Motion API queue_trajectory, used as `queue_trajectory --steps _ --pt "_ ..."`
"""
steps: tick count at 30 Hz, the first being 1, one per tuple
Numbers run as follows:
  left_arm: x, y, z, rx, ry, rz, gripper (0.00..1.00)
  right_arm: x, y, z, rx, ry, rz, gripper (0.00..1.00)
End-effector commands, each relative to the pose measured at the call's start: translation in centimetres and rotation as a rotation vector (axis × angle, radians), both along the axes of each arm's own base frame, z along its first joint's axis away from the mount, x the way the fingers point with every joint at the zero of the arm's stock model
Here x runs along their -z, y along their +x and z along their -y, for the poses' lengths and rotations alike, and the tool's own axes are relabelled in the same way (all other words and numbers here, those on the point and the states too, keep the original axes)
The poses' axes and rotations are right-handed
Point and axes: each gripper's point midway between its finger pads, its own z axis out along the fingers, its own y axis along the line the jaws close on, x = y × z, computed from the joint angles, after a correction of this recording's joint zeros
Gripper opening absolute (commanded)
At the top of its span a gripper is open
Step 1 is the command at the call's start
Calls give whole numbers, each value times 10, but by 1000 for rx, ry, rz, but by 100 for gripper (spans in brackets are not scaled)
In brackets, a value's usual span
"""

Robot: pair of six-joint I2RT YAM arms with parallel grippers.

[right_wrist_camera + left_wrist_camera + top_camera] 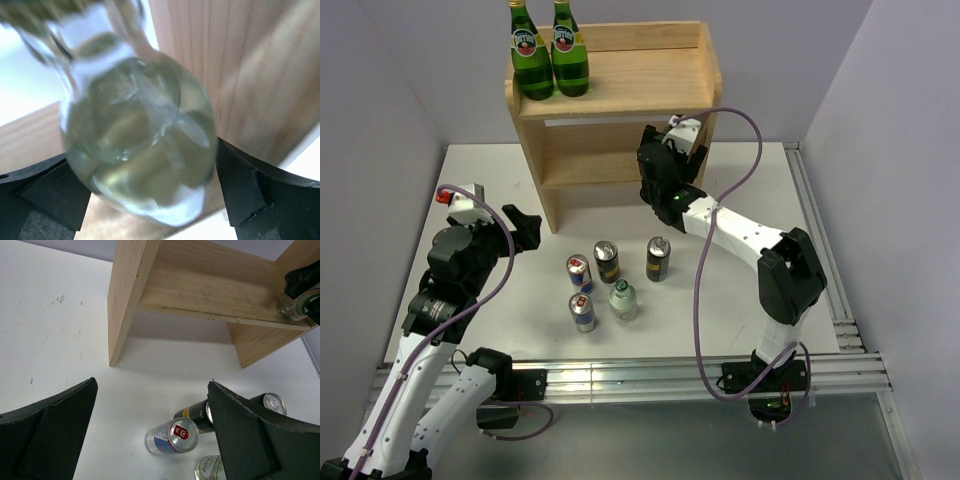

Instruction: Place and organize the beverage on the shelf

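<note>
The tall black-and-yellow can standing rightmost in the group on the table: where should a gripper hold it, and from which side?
Probably the tall black-and-yellow can is best gripped around mid-body, from its right: it stands upright, no drink stands on that side, and the second black-and-yellow can stands close on its left.

Camera layout: one fixed view overhead, one on each wrist.

Top external sits high behind the arm bases and tilts down over the whole counter [655, 338], with the shelf [620, 90] at the far side. Left wrist looks forward past the left gripper [152, 385] at mid-range: shelf ahead, cans [172, 436] just below the gripper. Right wrist is very close and blurred: a clear bottle [130, 115] fills the view at the right gripper [141, 152], with a shelf panel behind. All three views share the shelf; top and left wrist share the cans.
</note>
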Motion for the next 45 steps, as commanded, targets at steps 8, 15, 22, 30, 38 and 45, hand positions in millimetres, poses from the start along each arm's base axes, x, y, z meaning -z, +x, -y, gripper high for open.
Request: queue_trajectory --steps 8,15,22,30,38,45 --pt "-12 0 -1 4 0 49 99 -25 -39 9 -58 72 8 100" --pt "-13 -1 -3 -5 0 52 99 -17 -75 -3 -133 58 -29 100" --pt "-14 -1 -6 -16 2 55 99 -3 -107 -11 -195 47 -85 100" --pt "-14 0 -6 -15 -1 56 99 33 -230 -52 -429 71 -158 100" --pt "-14 0 -8 -19 -1 56 99 82 -326 -72 -663 89 -209 100" --pt "-15 -1 -10 -30 -1 59 99 141 -357 -112 -855 137 -296 100"
